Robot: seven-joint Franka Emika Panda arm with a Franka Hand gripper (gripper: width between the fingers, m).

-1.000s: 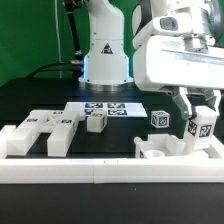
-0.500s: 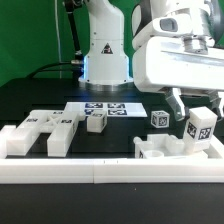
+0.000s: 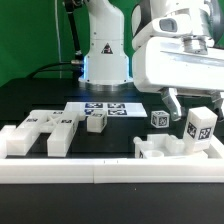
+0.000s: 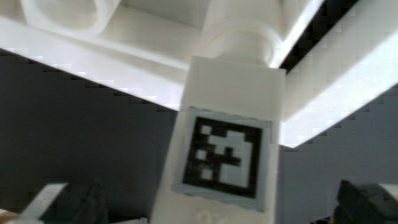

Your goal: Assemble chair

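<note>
At the exterior view's lower right, the end effector (image 3: pixel 195 103) hangs wide open, gripping nothing, fingers (image 3: pixel 172 102) either side of an upright tagged chair bar (image 3: pixel 201 127) beside a notched chair piece (image 3: pixel 152 149); a finger brushing it could topple it.

Small white tagged plastic cubes: 2, near cube (image 3: pixel 159 119) beside the end effector (image 3: pixel 195 103), far cube (image 3: pixel 97 122) well off. Upright white tagged bar (image 3: pixel 200 128): 1, between its fingers. Low white notched blocks: 2, small block (image 3: pixel 165 148), large block (image 3: pixel 40 135). Marker board (image 3: pixel 105 108): 1.
</note>
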